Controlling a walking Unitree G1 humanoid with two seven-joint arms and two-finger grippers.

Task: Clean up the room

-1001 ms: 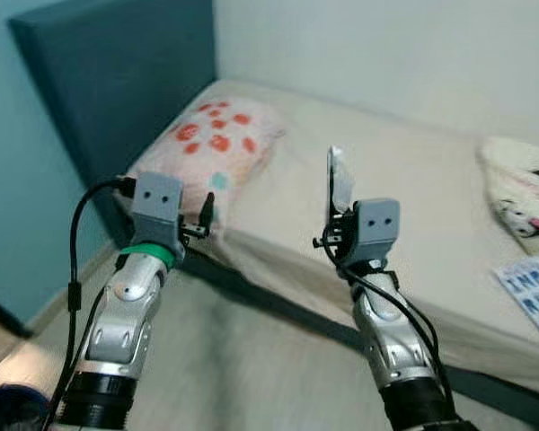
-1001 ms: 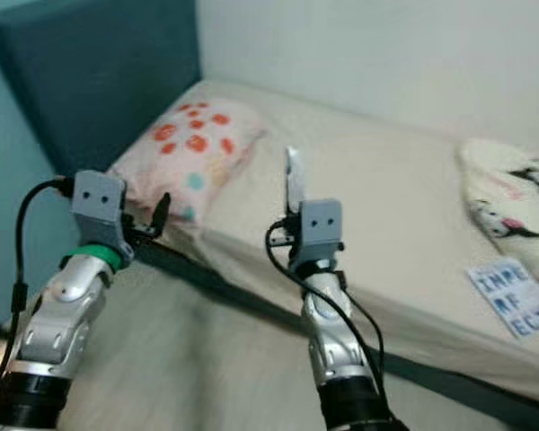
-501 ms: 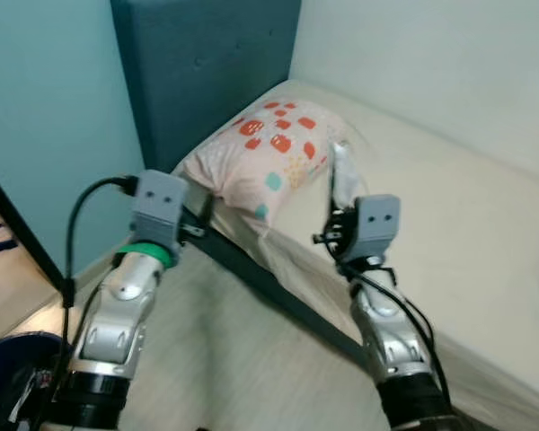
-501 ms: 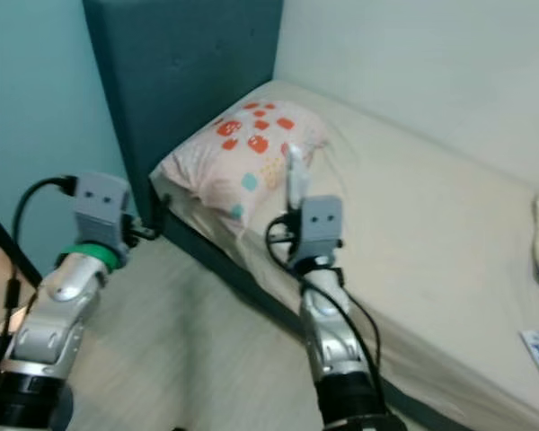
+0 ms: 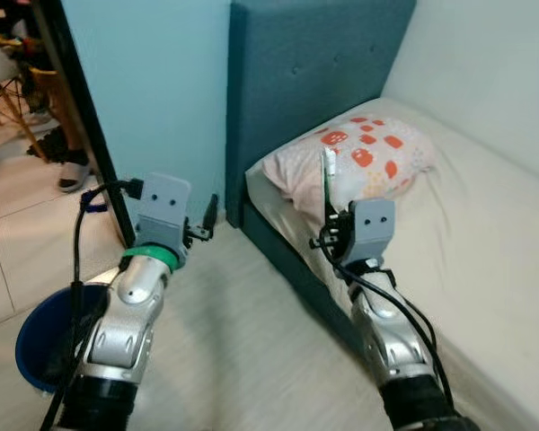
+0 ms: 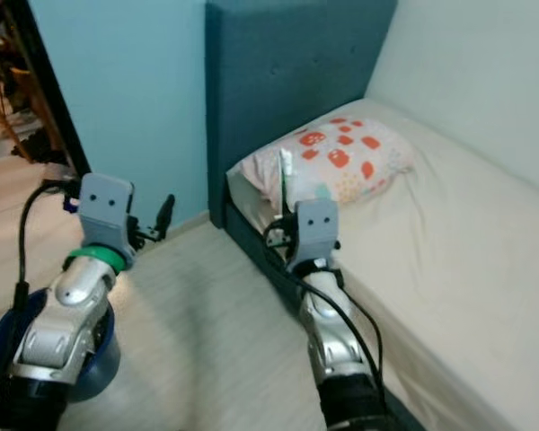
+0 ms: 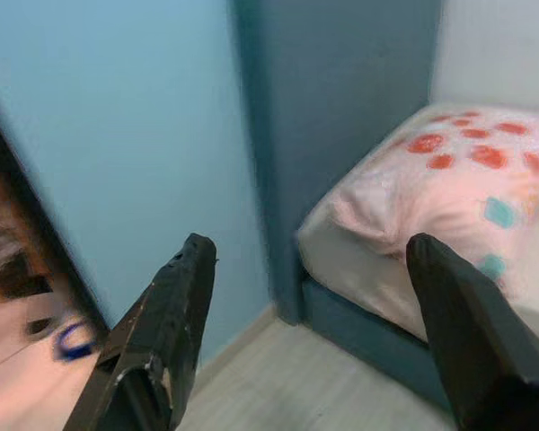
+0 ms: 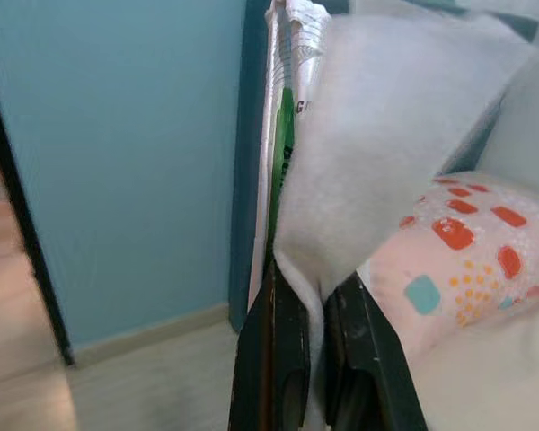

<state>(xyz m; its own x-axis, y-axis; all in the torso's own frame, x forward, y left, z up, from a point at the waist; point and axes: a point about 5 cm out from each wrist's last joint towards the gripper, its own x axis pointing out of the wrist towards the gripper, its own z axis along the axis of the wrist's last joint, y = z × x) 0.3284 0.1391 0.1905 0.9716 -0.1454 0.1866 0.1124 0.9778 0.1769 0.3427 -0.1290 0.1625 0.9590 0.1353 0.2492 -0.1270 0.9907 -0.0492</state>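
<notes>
The wrapper (image 8: 283, 108), a thin, printed white and green one held together with a soft, opaque white tissue-like sheet, stands upright above the right gripper (image 5: 327, 235), whose two fingers (image 8: 268, 359) are clenched on its lower edge. It looks very light and limp, likely crinkly and a little slippery, so a pinch low on the edge as here seems enough; a hard squeeze would do no harm, but a loose one could let it slide out as the arm swings. Beyond the gripper lies the spotted pillow (image 5: 368, 162) at the head of the bed (image 5: 494, 269), against the blue headboard (image 5: 314, 72). The left gripper (image 5: 207, 215) is held out level, released, its fingers (image 7: 166, 332) spread wide with nothing between them, pointing toward the wall beside the headboard. Below and behind it, on the floor by the doorway, sits a blue bin (image 5: 36, 346), a likely place to drop the wrapper.
</notes>
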